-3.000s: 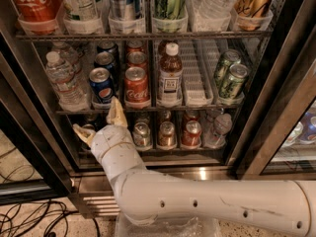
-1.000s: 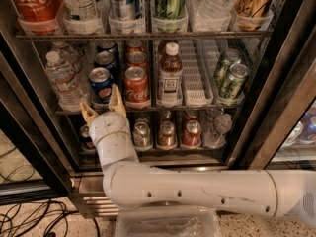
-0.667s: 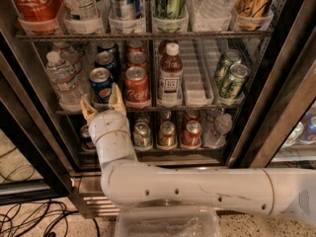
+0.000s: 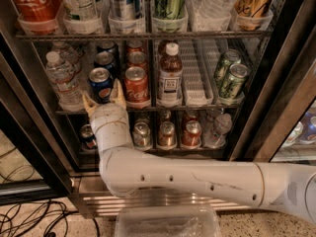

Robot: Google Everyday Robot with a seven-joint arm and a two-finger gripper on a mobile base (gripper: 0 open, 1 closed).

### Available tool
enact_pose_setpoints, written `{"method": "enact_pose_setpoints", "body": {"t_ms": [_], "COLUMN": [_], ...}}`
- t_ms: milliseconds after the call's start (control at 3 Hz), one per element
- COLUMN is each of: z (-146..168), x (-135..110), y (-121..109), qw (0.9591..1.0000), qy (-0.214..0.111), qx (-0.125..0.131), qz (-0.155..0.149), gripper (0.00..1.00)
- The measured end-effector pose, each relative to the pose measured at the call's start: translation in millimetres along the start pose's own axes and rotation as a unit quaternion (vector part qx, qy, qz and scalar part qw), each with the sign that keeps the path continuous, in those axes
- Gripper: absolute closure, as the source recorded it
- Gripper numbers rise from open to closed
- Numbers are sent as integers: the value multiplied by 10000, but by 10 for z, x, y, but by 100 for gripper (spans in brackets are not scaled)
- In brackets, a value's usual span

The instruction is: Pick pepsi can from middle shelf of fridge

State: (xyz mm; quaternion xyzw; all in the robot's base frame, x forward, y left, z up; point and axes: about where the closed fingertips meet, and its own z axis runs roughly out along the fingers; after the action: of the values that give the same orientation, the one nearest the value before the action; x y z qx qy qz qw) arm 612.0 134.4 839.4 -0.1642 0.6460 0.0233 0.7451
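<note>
The fridge (image 4: 289, 102) stands open in front of me, with wire shelves of drinks. The middle shelf (image 4: 163, 105) holds a lane of blue pepsi cans; the front pepsi can (image 4: 100, 84) sits at its left, beside red Coca-Cola cans (image 4: 136, 86). My gripper (image 4: 103, 97) is open at the shelf's front edge, its two tan fingertips on either side of the front pepsi can's lower part. The fingers do not press on the can. The white arm comes in from the lower right.
Water bottles (image 4: 61, 78) stand left of the pepsi lane. A brown bottle (image 4: 170, 75) and green cans (image 4: 231, 78) stand further right. The upper rack (image 4: 143, 33) holds bins with mostly cans. Cans fill the lower shelf (image 4: 168, 135). Cables (image 4: 29, 218) lie on the floor.
The gripper has moved closer to the pepsi can, turning so its fingers stand on both sides of the can. Over the last second it has kept moving slowly.
</note>
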Motion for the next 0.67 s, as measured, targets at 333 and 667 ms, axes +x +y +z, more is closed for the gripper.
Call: {"method": "enact_pose_setpoints", "body": {"t_ms": [333, 667], "z": [64, 97], "x": [-6, 7], "y": [-5, -8], "qw": [10000, 10000], "qy": [-6, 3], "qx": [-9, -42], "qz": [35, 78], "gripper": [35, 54]}}
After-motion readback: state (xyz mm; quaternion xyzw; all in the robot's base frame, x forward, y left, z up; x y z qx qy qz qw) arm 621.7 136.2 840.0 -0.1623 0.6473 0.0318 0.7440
